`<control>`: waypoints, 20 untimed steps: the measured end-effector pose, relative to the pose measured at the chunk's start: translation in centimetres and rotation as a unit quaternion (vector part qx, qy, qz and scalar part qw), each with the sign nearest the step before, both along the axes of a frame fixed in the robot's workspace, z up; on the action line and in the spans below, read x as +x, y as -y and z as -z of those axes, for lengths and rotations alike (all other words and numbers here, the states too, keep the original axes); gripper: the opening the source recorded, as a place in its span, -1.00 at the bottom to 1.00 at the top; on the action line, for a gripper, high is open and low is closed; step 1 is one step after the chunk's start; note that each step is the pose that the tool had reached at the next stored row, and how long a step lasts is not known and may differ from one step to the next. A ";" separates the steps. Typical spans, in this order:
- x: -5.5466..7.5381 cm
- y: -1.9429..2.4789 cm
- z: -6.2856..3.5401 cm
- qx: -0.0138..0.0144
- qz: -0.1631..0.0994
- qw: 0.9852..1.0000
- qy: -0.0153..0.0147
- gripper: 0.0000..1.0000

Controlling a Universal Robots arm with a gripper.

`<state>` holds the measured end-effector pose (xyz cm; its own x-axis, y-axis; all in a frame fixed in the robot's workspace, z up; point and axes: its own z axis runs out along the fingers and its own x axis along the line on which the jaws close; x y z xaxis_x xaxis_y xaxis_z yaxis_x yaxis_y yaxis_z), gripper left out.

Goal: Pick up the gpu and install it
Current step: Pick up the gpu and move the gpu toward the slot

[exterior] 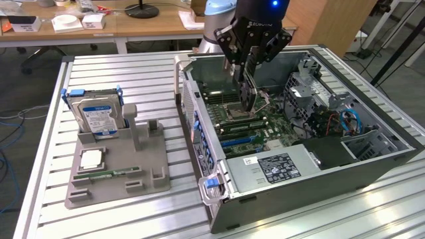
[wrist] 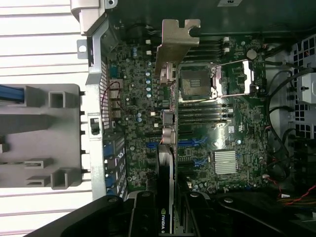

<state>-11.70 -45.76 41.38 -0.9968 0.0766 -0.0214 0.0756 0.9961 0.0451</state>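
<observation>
Clamping the gpu (exterior: 248,94) by its top edge, the gripper (exterior: 247,74) hangs in the upper centre of the exterior view, its fingers drawn narrow on the card. The card hangs upright inside the open computer case (exterior: 319,169), its lower end still well above the motherboard (exterior: 256,130). The wrist view shows its silvery bracket (wrist: 177,44) beside the processor socket (wrist: 197,81). Well apart, at the exterior view's left, a grey tray (exterior: 126,164) holds a hard drive (exterior: 99,117) and a memory stick (exterior: 109,174).
</observation>
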 end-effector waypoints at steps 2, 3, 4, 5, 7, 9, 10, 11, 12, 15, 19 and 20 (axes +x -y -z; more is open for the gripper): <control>0.1 0.00 0.00 0.000 0.000 1.000 0.000 -0.47; 0.2 0.00 0.00 0.000 0.000 1.000 0.000 -0.47; 0.3 0.00 0.00 0.000 0.000 1.000 0.000 -0.47; 0.4 0.00 0.00 0.000 0.000 1.000 0.000 -0.47; 0.5 0.00 0.00 0.000 0.000 1.000 0.000 -0.47; 0.7 0.00 0.00 0.000 0.000 1.000 0.000 -0.47; 0.8 0.00 0.00 0.000 0.000 1.000 0.000 -0.47; 0.8 0.00 0.00 0.000 0.000 1.000 0.000 -0.47; 0.9 0.00 0.00 0.000 0.000 1.000 0.000 -0.47; 1.1 0.00 0.00 0.000 0.000 1.000 0.000 -0.47; 1.3 0.00 0.00 0.000 0.000 1.000 0.000 -0.47; 1.4 0.00 0.00 0.000 0.000 1.000 0.000 -0.47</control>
